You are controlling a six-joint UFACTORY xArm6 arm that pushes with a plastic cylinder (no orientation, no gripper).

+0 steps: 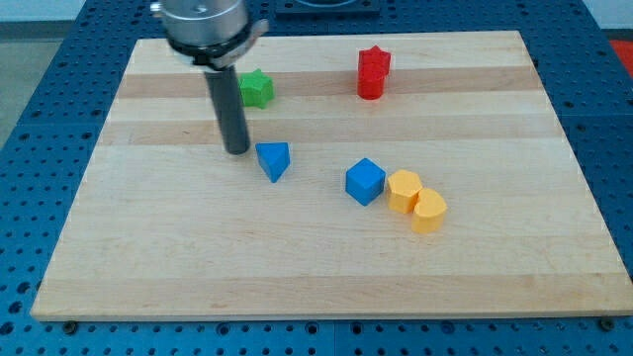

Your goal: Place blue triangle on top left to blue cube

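The blue triangle (274,160) lies on the wooden board (148,237), left of centre. The blue cube (365,182) sits to its right and slightly lower, with a gap between them. My tip (237,150) rests on the board just left of the blue triangle, close to it; I cannot tell whether they touch. The rod rises from there to the arm's grey end at the view's top left.
A green star-shaped block (257,89) sits behind the rod near the top. Two red blocks (373,72) stand at top centre-right. Two yellow blocks (404,190) (428,211) sit touching, right of the blue cube.
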